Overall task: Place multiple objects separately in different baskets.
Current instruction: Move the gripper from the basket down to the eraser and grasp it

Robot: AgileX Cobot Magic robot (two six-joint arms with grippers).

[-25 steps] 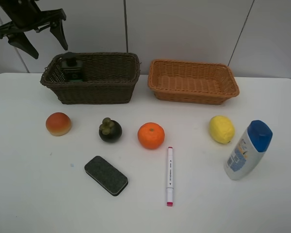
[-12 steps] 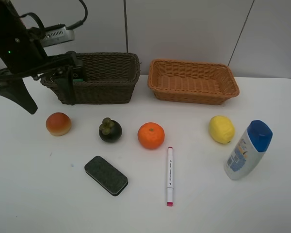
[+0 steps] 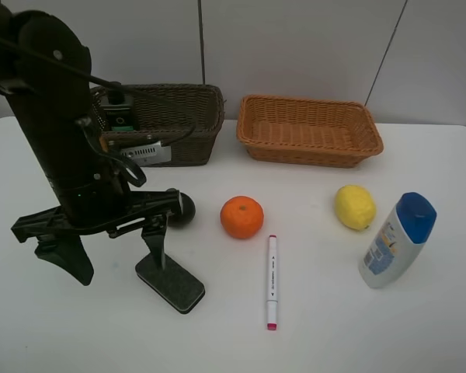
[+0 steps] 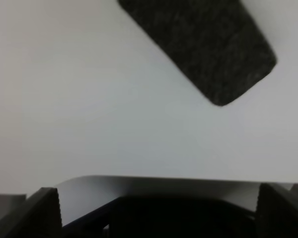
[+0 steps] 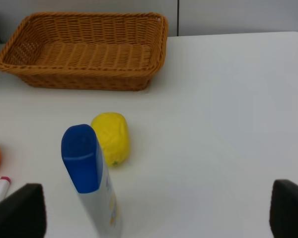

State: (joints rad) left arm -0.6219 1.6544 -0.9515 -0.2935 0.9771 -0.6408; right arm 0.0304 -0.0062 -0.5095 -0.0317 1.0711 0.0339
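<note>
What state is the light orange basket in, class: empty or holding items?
Empty. The light orange basket shows only bare weave inside, in both the high and right wrist views.

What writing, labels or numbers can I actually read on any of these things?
Nothing is legible.
On the white blue-capped bottle: printed blue and orange label, too small.
On the marker: tiny dark print along the barrel, blurred.
On the dark green bottle in the dark basket: pale mark, unreadable.
</note>
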